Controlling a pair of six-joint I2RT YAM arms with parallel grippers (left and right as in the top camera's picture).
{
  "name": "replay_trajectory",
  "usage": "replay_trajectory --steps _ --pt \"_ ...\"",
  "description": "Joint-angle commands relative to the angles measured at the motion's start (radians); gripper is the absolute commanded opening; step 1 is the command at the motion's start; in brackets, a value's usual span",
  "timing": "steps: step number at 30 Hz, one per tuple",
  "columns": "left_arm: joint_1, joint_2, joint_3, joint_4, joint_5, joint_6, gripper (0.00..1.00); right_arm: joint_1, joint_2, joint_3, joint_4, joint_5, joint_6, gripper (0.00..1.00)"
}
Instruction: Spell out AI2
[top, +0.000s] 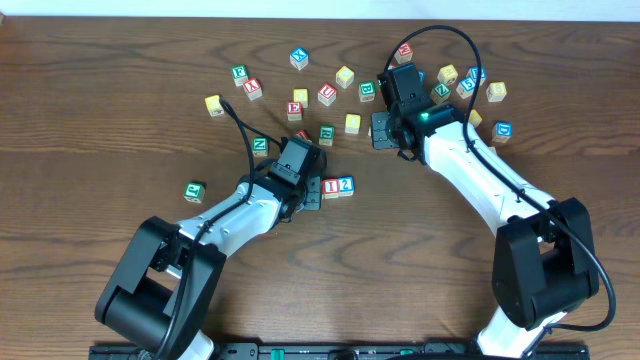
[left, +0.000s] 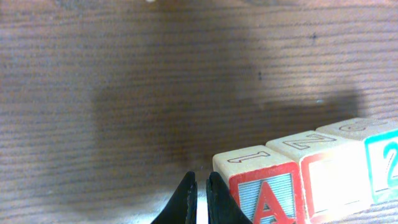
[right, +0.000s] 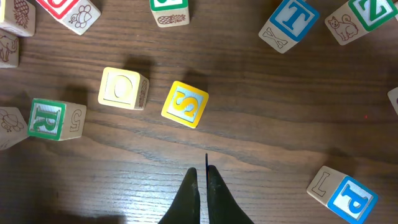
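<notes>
Dark wood table (top: 90, 120) strewn with alphabet cubes.
A cube (left: 264, 190), I cube (top: 330, 187) and 2 cube (top: 346, 185) stand touching in a row; loose cubes (top: 345, 76) lie beyond it, a green-printed cube (top: 195, 190) well left.

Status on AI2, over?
Left gripper shut, empty, beside A cube. Right gripper shut, empty. I cube and 2 cube follow A, touching in line.

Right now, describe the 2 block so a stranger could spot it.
On the table, find the left hand near the middle; a short row of cubes sits beside it. The 2 block ends that row farthest from the hand, the only one printed blue.
</notes>
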Motion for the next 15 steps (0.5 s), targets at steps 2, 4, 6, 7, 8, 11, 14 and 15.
replay_trajectory --steps 2,4,6,7,8,11,14,15 --pt "0.000 -0.001 -0.004 0.015 -0.015 0.003 0.08 -0.001 -0.014 0.015 -0.001 0.019 0.017 0.01" --pt "0.000 -0.001 -0.004 0.015 -0.015 0.003 0.08 -0.001 -0.014 0.015 -0.001 0.019 0.017 0.01" --pt "0.000 -0.001 -0.004 0.014 -0.015 0.002 0.08 -0.001 -0.014 0.015 -0.001 0.019 0.017 0.01" --pt "0.000 -0.001 -0.004 0.014 -0.015 0.002 0.07 -0.001 -0.014 0.015 -0.001 0.019 0.017 0.01" --pt "0.000 -0.001 -0.004 0.015 -0.015 0.002 0.08 -0.001 -0.014 0.015 -0.001 0.019 0.017 0.01" --pt "0.000 -0.001 -0.004 0.014 -0.015 0.002 0.08 -0.001 -0.014 0.015 -0.001 0.019 0.017 0.01" --pt "0.000 -0.001 -0.004 0.010 -0.015 0.002 0.08 -0.001 -0.014 0.015 -0.001 0.019 0.017 0.01" --pt "0.000 -0.001 -0.004 0.008 -0.015 0.002 0.08 -0.001 -0.014 0.015 -0.001 0.019 0.017 0.01"
